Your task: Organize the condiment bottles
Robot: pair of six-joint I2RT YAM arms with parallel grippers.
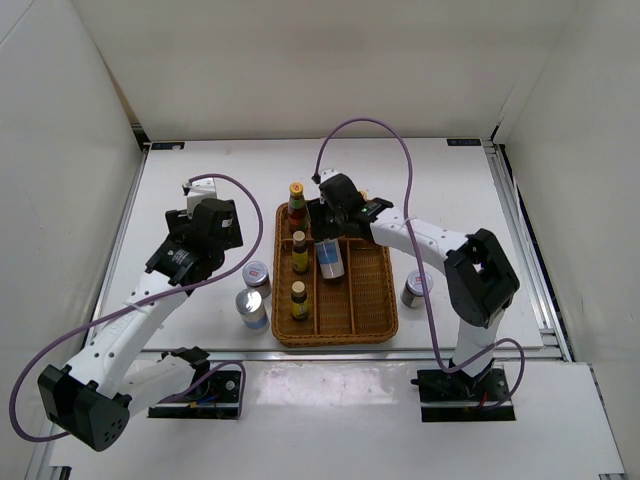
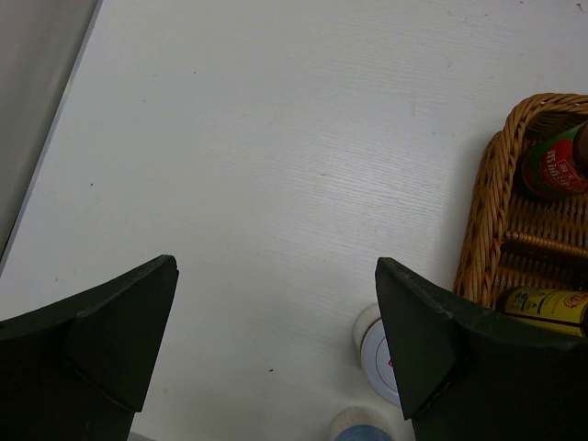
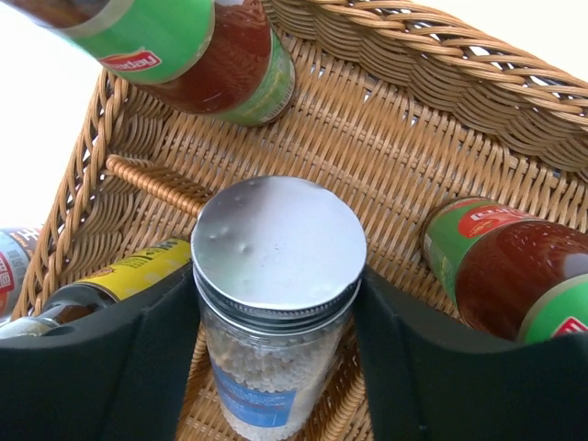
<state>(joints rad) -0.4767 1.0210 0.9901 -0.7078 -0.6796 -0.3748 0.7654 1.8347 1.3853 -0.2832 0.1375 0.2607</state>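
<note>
Eight bottles and jars show in all.

There are two tall bottles with red labels. The first tall bottle stands at the 11 o'clock corner of the wicker tray. The second tall bottle shows best in the right wrist view, at 3 o'clock of the held jar; from above the arm hides most of it.

There are two small brown bottles, both in the tray's left lane. The middle brown bottle and the near brown bottle line up toward 6 o'clock from the first tall bottle.

There are four silver-lidded jars. The held jar is in the tray's middle lane. The red-label jar and the blue-label jar stand on the table just beside the tray at its 9 o'clock. The lone jar stands at its 4 o'clock.

The right arm reaches from its base across to the tray's far end. The right gripper has its fingers pressed against either side of the held jar, just below the lid. Whether that jar rests on the tray floor I cannot tell.

The left arm stretches toward 1 o'clock from its base. The left gripper hangs over the table at 9 o'clock of the tray, fingers spread wide, holding nothing.
</note>
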